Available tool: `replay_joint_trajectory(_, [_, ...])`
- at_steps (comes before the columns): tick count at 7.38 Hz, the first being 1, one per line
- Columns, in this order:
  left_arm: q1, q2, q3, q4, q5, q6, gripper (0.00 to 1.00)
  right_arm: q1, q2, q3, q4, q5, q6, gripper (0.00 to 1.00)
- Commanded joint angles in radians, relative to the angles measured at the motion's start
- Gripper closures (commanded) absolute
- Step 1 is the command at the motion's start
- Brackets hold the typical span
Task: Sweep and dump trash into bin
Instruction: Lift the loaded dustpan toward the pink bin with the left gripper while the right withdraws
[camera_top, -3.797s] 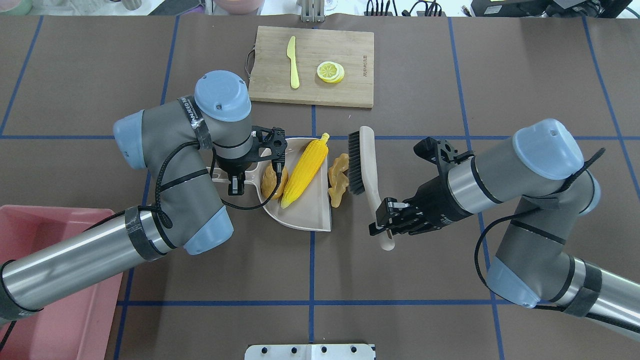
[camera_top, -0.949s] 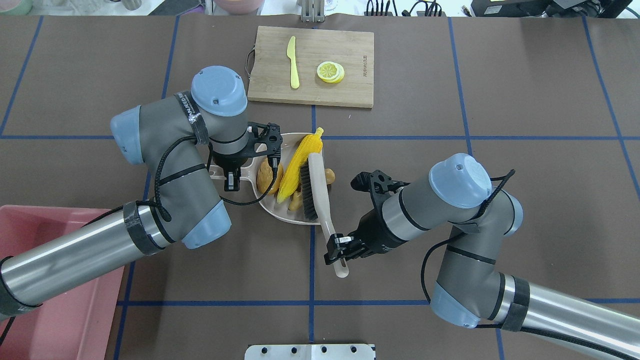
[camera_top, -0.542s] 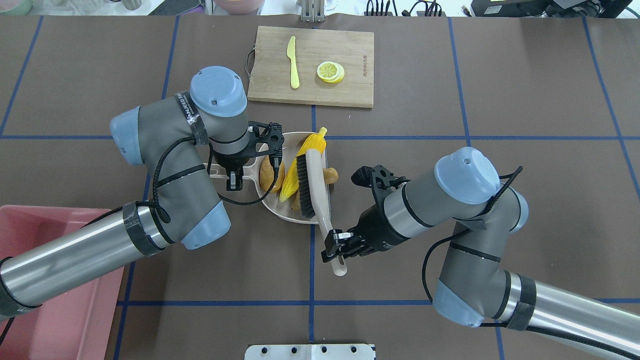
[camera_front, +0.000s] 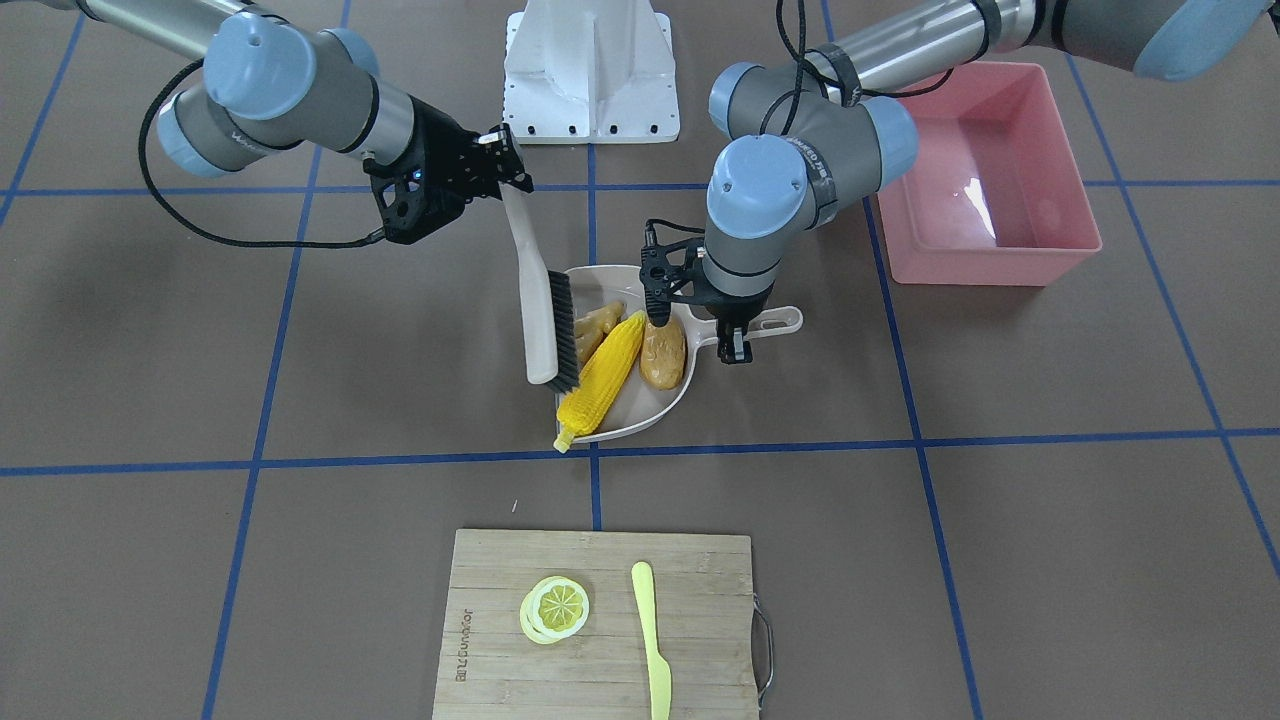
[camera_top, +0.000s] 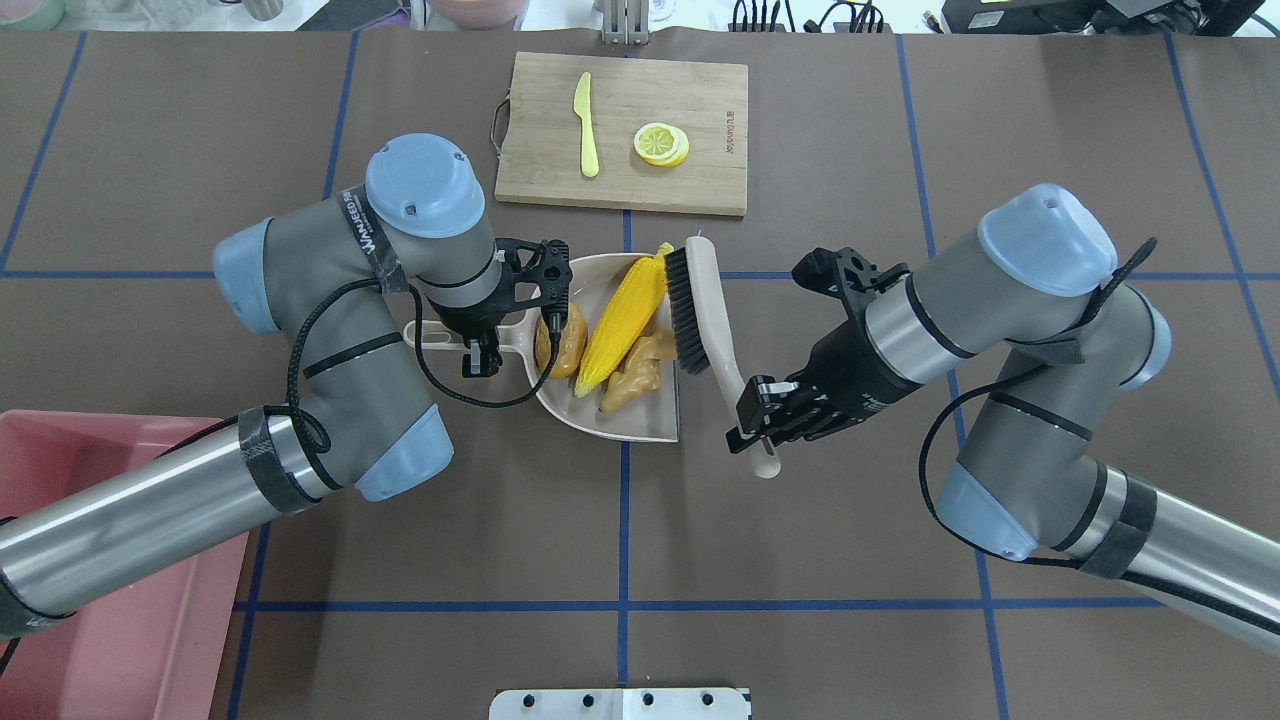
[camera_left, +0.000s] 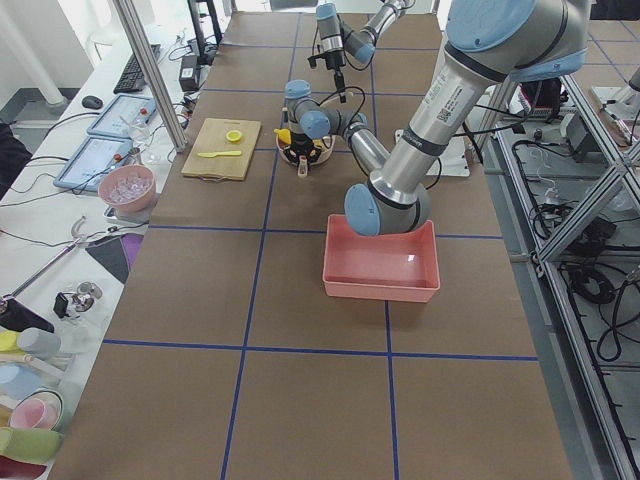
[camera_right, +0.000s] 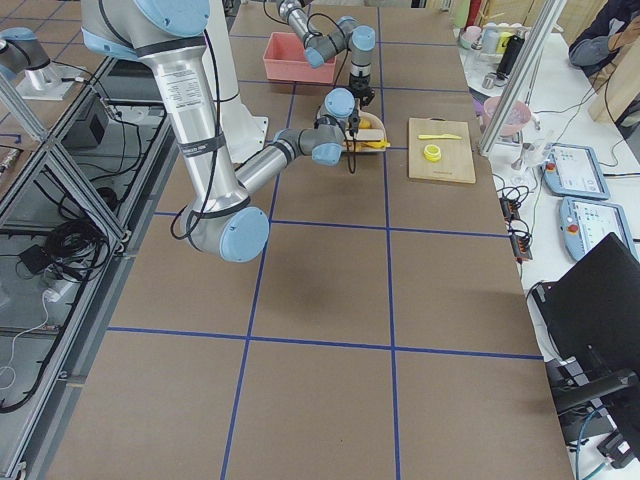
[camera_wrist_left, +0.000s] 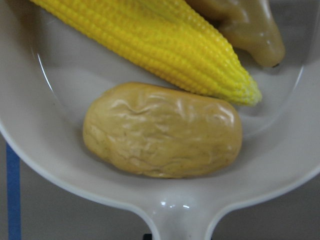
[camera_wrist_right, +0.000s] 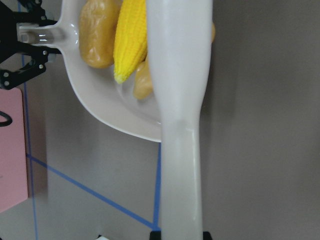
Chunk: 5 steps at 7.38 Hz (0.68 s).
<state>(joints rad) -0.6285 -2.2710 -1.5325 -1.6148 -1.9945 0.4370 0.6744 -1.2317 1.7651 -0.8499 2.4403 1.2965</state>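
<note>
The yellow corn cob (camera_top: 622, 322), the brown potato (camera_top: 562, 342) and the tan ginger root (camera_top: 632, 372) all lie inside the beige dustpan (camera_top: 640, 425). My left gripper (camera_top: 480, 350) is shut on the dustpan's handle. My right gripper (camera_top: 762, 425) is shut on the handle of a beige brush (camera_top: 690, 310), whose black bristles stand at the pan's open edge beside the corn. The pink bin (camera_top: 100, 425) stands at the near left, partly hidden under my left arm, and looks empty in the front-facing view (camera_front: 990, 265).
A wooden cutting board (camera_top: 625, 130) lies beyond the dustpan with a yellow knife (camera_top: 586, 125) and a lemon slice (camera_top: 661, 143) on it. A white mount (camera_top: 620, 703) sits at the table's near edge. Blue tape lines cross the brown table.
The brush swept the ginger root into the dustpan, then drew back to the right to the pan's open edge. My right arm pulled back to the right. The dustpan shifted slightly.
</note>
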Motion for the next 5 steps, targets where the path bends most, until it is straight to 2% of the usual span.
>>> replay_joint_trajectory(1, [-0.007, 0.014, -0.023, -0.097, -0.003, -0.075, 1.0, 0.17, -0.084, -0.021, -0.011, 0.087, -0.148, 1.0])
replay_joint_trajectory(3, [-0.037, 0.056, -0.087, -0.108, -0.006, -0.095, 1.0, 0.313, -0.176, -0.055, -0.009, 0.137, -0.267, 1.0])
replay_joint_trajectory(5, [-0.152, 0.135, -0.226, -0.08, -0.035, -0.1, 1.0, 0.368, -0.292, -0.052, -0.012, 0.131, -0.278, 1.0])
